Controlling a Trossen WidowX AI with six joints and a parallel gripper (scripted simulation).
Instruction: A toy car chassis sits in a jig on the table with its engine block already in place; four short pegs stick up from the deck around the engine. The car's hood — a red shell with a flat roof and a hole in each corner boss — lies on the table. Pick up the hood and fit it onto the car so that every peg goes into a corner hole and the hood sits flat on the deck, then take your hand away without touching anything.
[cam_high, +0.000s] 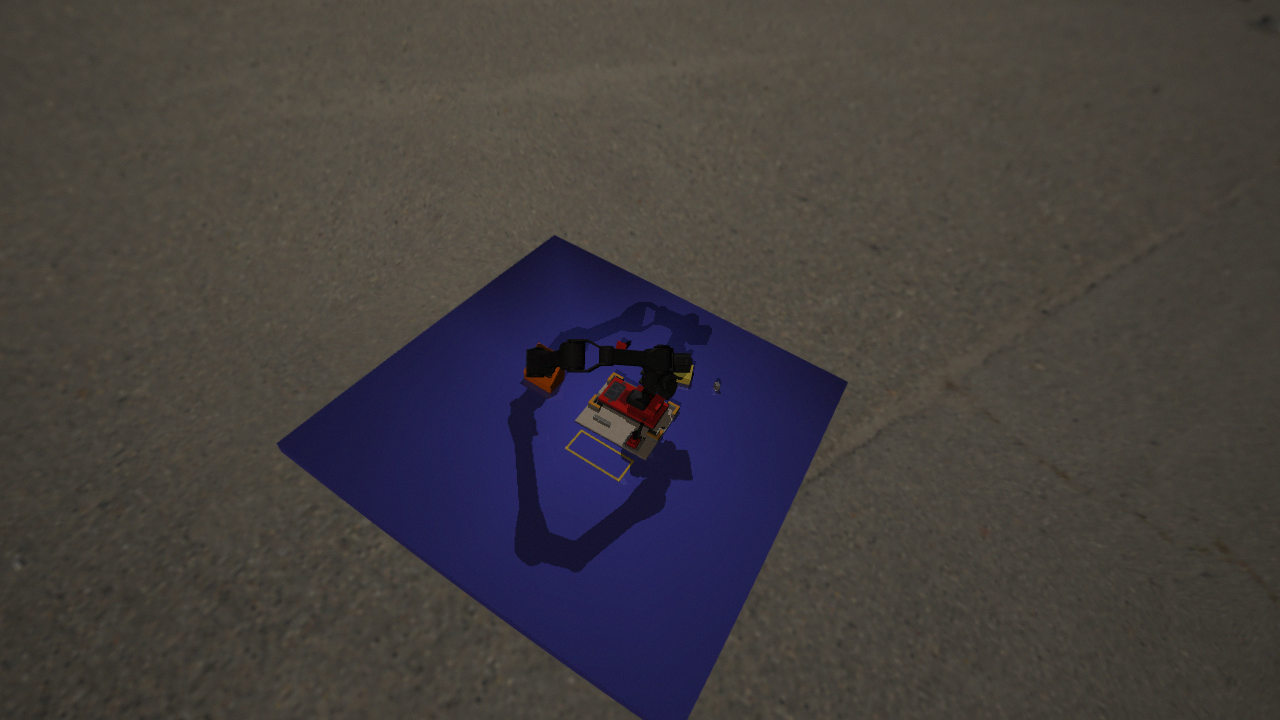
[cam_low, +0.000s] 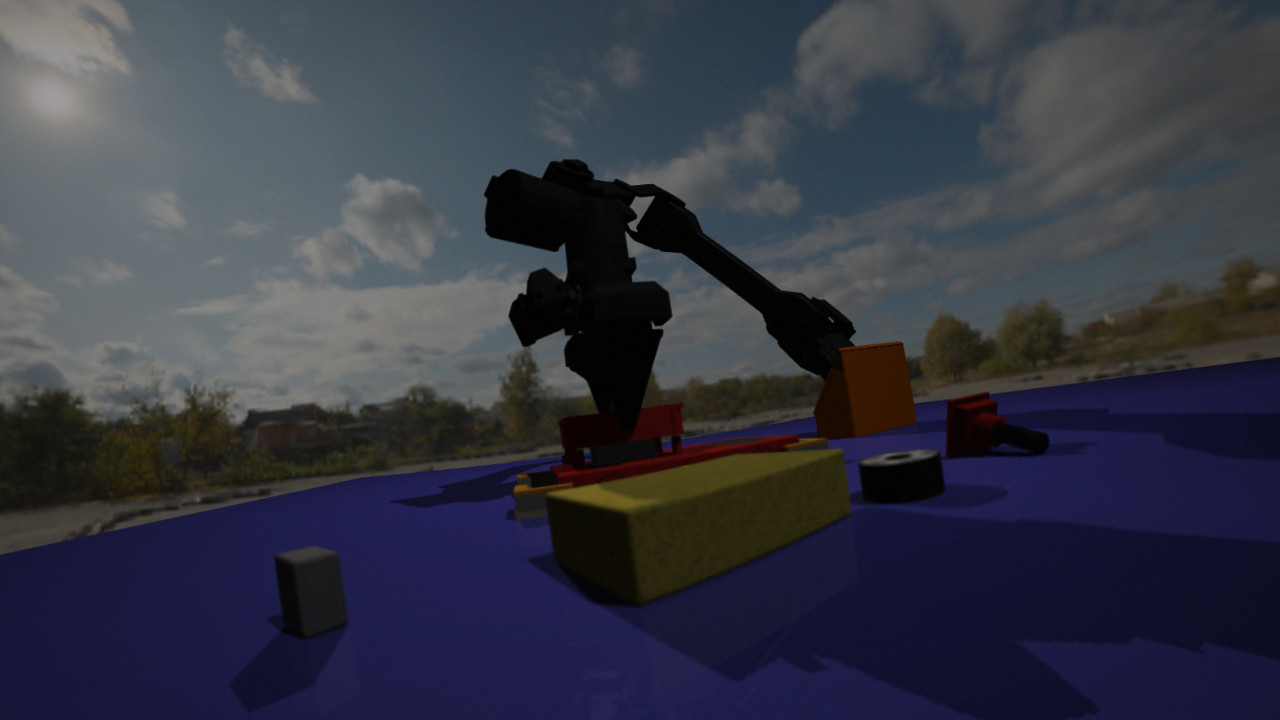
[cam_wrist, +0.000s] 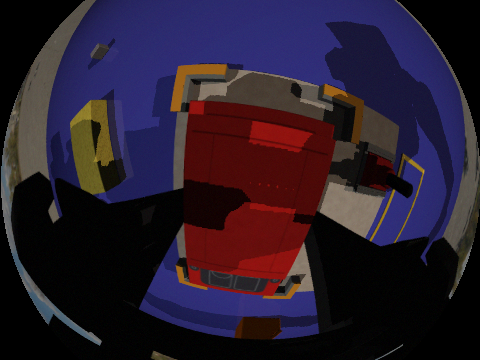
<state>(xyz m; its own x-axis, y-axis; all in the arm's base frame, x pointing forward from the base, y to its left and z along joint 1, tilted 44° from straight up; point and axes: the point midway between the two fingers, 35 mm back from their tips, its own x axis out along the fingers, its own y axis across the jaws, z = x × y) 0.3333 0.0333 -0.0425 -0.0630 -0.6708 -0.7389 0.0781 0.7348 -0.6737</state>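
My gripper (cam_low: 628, 419) (cam_wrist: 248, 205) is shut on the red hood (cam_low: 581, 433) (cam_wrist: 250, 175), one finger at each long side. The hood is over the chassis (cam_low: 760, 445), roof up and looking roughly parallel to the deck. In the exterior view a gap shows under its roof, with the grey engine block (cam_low: 623, 451) and short posts in it. Whether every peg is in a corner hole is hidden. The chassis sits in the grey jig (cam_high: 617, 428) (cam_wrist: 345, 205) between its orange corner brackets.
A red clamp with a black handle (cam_wrist: 400, 185) stands on the jig beside the car. A yellow block (cam_low: 698, 510) (cam_wrist: 92, 145), a black roll (cam_low: 901, 480), a red piece with a black handle (cam_low: 969, 428) and a small grey block (cam_low: 310, 591) (cam_wrist: 100, 51) lie around. The arm's base is orange (cam_low: 877, 389).
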